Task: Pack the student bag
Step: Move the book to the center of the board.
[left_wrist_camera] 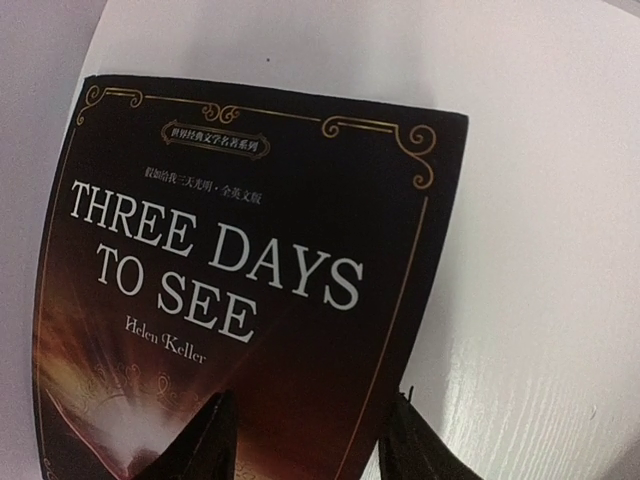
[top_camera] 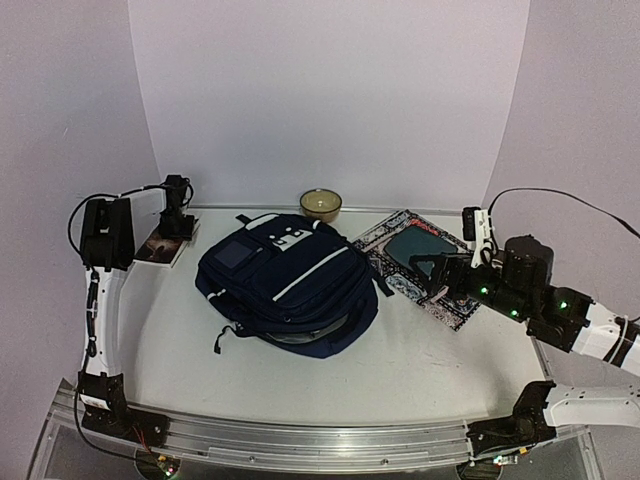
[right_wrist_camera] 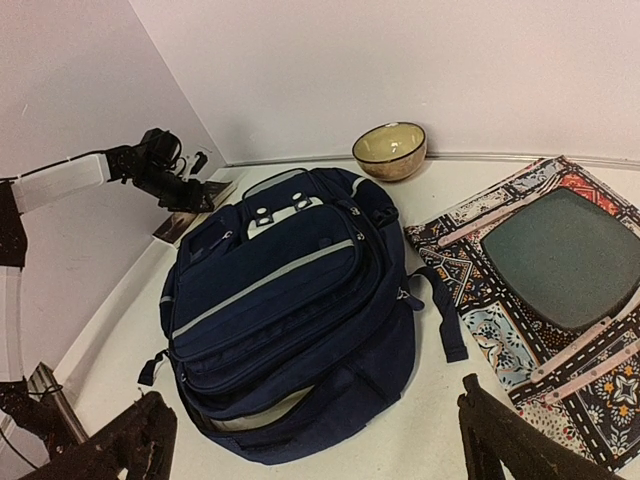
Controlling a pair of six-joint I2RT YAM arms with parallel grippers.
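The student bag (top_camera: 288, 284), navy blue with a white stripe, lies flat mid-table, its main compartment gaping toward the near side; it also fills the right wrist view (right_wrist_camera: 290, 310). A dark book titled "Three Days to See" (left_wrist_camera: 250, 290) lies at the far left (top_camera: 162, 247). My left gripper (top_camera: 178, 225) hovers directly over it, open, fingertips (left_wrist_camera: 215, 440) straddling the book's right part (left_wrist_camera: 305, 445). My right gripper (top_camera: 440, 272) is open and empty, right of the bag, above a patterned cloth (top_camera: 420, 265) with a dark green panel (right_wrist_camera: 560, 260).
A yellow-brown bowl (top_camera: 321, 205) stands behind the bag near the back wall, also in the right wrist view (right_wrist_camera: 390, 150). A black bag strap (right_wrist_camera: 440, 310) trails toward the patterned cloth. White walls close in on left, back and right.
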